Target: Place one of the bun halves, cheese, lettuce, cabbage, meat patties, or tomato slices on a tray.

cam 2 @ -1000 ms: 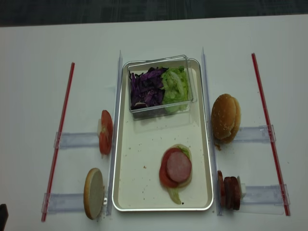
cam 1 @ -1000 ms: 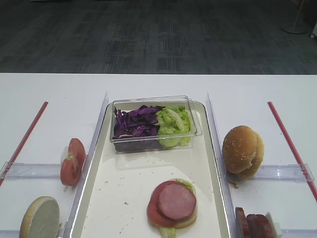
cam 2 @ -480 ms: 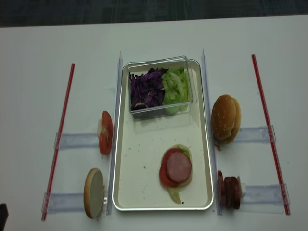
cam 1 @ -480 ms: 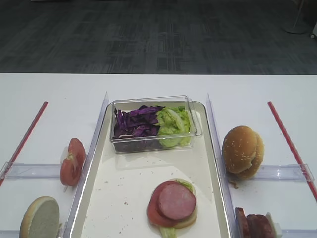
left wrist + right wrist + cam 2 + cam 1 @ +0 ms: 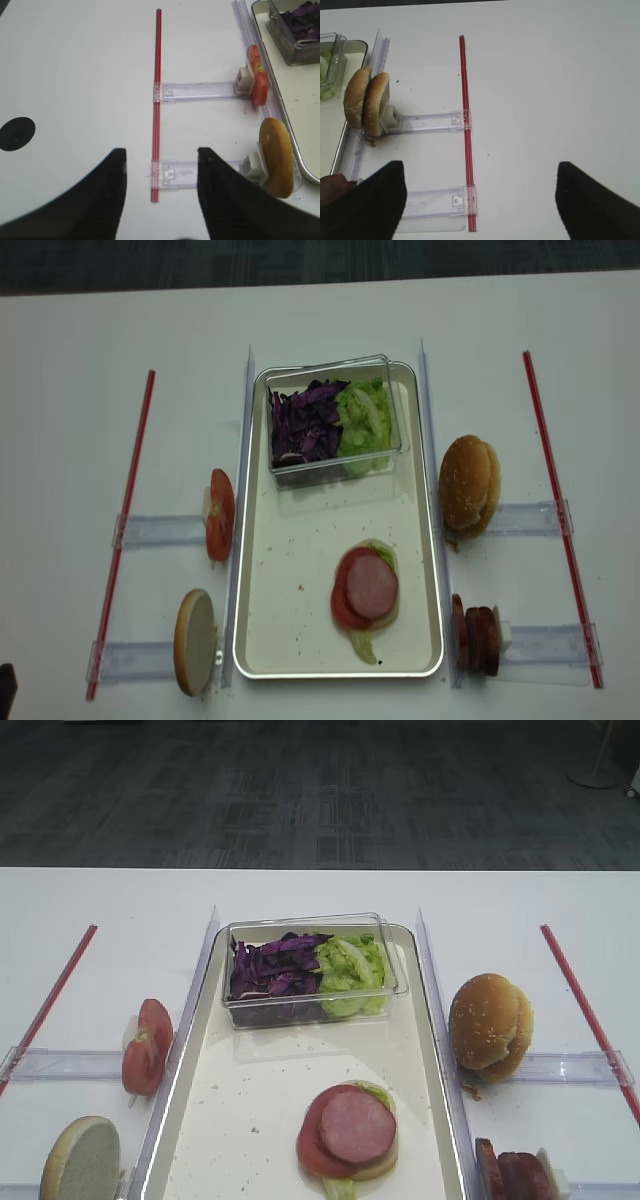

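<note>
The tray (image 5: 340, 673) holds a stack: a meat patty (image 5: 357, 1127) on a tomato slice (image 5: 310, 1148) over lettuce. Purple cabbage (image 5: 273, 970) and lettuce (image 5: 350, 965) fill a clear box at the tray's far end. Bun halves (image 5: 488, 1025) and meat patties (image 5: 515, 1175) stand on edge right of the tray. Tomato slices (image 5: 147, 1045) and one bun half (image 5: 82, 1160) stand to its left. My right gripper (image 5: 479, 165) hangs open over bare table, right of the bun halves (image 5: 367, 105). My left gripper (image 5: 161, 152) is open, left of the bun half (image 5: 277, 157). Neither gripper holds anything.
Red strips (image 5: 125, 520) (image 5: 558, 510) bound the work area on both sides. Clear plastic holders (image 5: 427, 121) (image 5: 200, 91) carry the upright food. Clear upright rails (image 5: 432, 980) flank the tray. A black round mark (image 5: 17, 133) lies on the table at far left.
</note>
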`<action>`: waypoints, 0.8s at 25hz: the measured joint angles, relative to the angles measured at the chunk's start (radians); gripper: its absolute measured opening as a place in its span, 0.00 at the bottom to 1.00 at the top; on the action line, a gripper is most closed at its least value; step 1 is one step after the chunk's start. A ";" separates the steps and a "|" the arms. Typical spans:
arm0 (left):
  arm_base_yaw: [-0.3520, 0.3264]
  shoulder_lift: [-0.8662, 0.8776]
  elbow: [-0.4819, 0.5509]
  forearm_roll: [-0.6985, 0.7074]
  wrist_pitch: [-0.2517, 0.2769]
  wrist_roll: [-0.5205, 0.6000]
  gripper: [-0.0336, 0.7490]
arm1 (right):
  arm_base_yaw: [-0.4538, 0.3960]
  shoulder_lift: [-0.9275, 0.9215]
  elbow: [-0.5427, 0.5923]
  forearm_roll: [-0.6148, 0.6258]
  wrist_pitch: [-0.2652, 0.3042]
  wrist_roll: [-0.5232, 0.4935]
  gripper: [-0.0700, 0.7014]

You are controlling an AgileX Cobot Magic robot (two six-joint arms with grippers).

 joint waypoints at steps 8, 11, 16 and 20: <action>0.000 0.000 0.000 0.000 0.000 0.000 0.43 | 0.000 0.000 0.000 0.000 0.000 0.000 0.90; 0.000 0.000 0.000 0.000 0.000 0.000 0.43 | 0.000 0.000 0.000 0.011 0.000 -0.002 0.96; 0.000 0.000 0.000 0.000 0.000 0.000 0.43 | 0.000 0.000 0.000 0.020 0.000 -0.002 0.98; 0.000 0.000 0.000 0.000 0.000 0.000 0.43 | 0.000 0.000 0.000 0.020 0.000 -0.002 0.99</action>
